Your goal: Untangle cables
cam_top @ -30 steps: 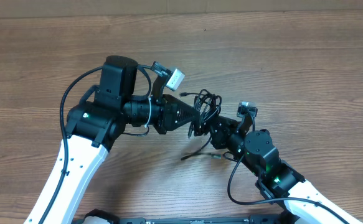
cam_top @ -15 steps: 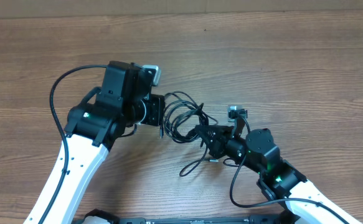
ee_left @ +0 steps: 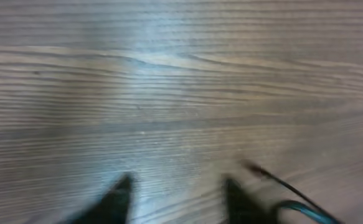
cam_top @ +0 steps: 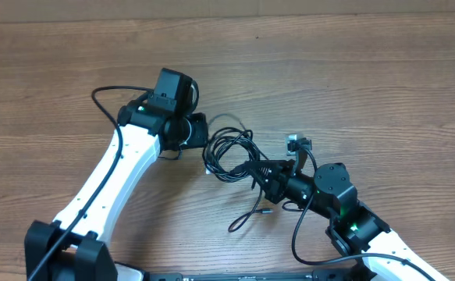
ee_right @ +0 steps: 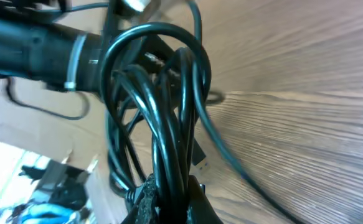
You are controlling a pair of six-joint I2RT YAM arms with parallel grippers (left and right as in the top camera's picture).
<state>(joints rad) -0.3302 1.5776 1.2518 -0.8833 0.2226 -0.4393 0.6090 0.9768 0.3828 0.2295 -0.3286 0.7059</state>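
The cables [cam_top: 229,152] are held as a looped black bundle above the bench [cam_top: 367,78] between the two arms. The bundle's long axis runs on a diagonal from beside the left end effector [ee_left: 179,182] down toward the right end effector [cam_top: 264,176]. The right end effector is clenched on the near end of the bundle; its wrist view shows several strands pinched together between its fingers, with the loops fanning upward from there. The left end effector is released. Its two fingers stand apart over bare wood with nothing between them, and only one thin strand [ee_left: 281,183] shows, off to one side near the lower corner of that view. The bundle therefore lies just beside the left end effector, toward the right arm and not between the fingers. A single tail [cam_top: 247,217] with a small plug trails from the bundle toward the robot's base. Since the right arm already anchors one end, the next pull will probably fall to the left arm. It would first have to shift sideways toward the outer loop, the nearest part to it, before closing.
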